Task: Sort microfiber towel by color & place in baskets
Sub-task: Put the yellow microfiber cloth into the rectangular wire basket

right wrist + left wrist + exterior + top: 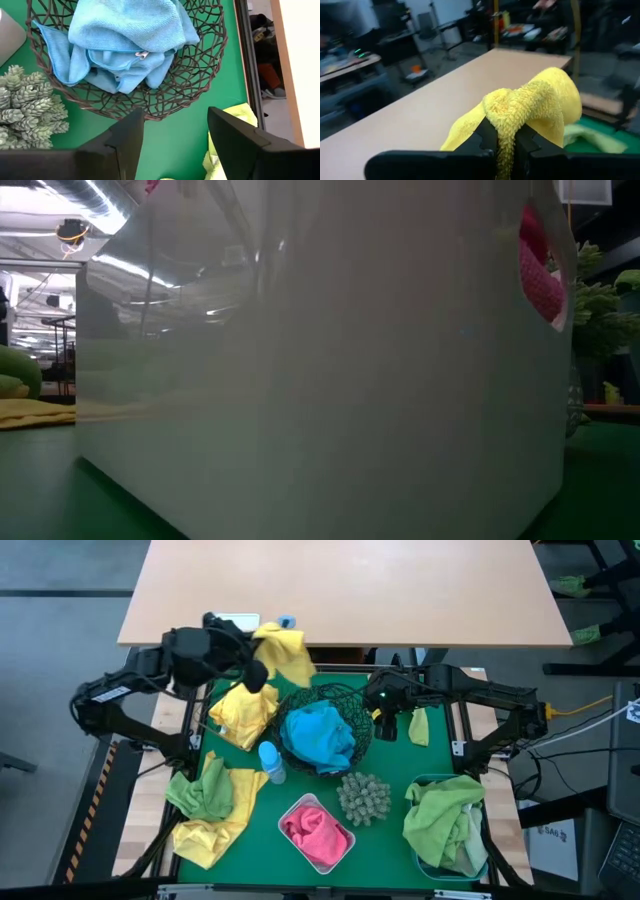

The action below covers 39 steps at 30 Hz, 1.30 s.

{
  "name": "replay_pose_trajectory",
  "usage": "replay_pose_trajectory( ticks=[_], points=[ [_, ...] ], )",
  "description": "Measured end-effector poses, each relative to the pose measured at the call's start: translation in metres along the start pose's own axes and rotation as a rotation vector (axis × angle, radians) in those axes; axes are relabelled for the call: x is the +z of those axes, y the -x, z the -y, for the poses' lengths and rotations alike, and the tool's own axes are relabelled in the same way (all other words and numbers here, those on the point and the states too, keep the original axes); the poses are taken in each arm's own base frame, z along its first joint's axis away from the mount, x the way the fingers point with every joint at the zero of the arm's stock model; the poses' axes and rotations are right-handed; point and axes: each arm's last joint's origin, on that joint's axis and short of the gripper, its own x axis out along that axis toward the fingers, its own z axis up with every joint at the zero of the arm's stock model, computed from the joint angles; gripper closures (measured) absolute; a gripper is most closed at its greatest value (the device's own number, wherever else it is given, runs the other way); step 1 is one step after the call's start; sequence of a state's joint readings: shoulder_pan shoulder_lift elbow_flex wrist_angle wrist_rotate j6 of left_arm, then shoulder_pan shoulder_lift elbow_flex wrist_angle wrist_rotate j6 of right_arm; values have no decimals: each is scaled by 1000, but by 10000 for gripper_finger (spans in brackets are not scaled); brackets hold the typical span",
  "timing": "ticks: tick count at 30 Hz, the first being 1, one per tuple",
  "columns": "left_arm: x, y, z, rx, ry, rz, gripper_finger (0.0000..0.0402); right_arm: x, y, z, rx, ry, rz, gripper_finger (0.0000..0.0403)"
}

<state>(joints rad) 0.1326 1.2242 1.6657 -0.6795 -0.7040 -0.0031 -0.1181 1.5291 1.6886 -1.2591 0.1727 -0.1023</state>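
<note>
Several towels lie sorted and unsorted across the green tabletop point(385, 840). One yellow towel point(283, 652) hangs lifted above the far left part of the mat, pinched in the left tool point(505, 145), whose fingers are closed tight on a fold of the cloth; in the left wrist view the fabric bulges up over the two dark fingers with a pale wooden table point(435, 100) behind it. More yellow cloth point(243, 712) lies just below it on the mat, and another yellow piece point(215, 825) sprawls at the near left with a lime green towel point(203, 790) on top of it. Blue towels point(320, 735) fill the round black wire bowl point(352, 700) in the middle. A pink towel point(315, 830) sits in the white tub point(343, 855) at the near centre, and green towels point(445, 820) are heaped in the blue tub point(425, 862) at the near right. The right tool point(175, 137) hovers just to the right of the wire bowl with its fingers spread apart and nothing between them; a small lime green towel point(419, 726) lies on the mat just beside it. A small blue bottle point(270, 762) stands touching the bowl's left edge, and a spiky grey-green ball point(363, 797) rests between the bowl and the white tub.
</note>
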Motion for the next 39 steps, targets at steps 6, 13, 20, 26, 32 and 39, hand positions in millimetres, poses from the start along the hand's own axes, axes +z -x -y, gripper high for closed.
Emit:
replay_pose_trajectory(
  ticks=[6, 13, 20, 26, 32, 39],
  points=[
    [-21, 10, -11, 107, -47, -174, 390, 0, 0, 0, 8, 0, 1, 183],
    [-56, 24, -23, 182, -103, -480, 390, 0, 0, 0, 8, 1, 1, 183],
    [-80, 27, -24, 223, -49, -631, 390, 0, 0, 0, 8, 7, 1, 183],
    [-118, 11, -11, 253, -154, -732, 390, 0, 0, 0, 8, 7, 1, 183],
    [-168, -5, 3, 278, -247, -818, 390, 0, 0, 0, 8, 8, 1, 183],
    [-214, -14, 11, 278, -303, -886, 390, 0, 0, 0, 8, 8, 1, 183]
  ],
)
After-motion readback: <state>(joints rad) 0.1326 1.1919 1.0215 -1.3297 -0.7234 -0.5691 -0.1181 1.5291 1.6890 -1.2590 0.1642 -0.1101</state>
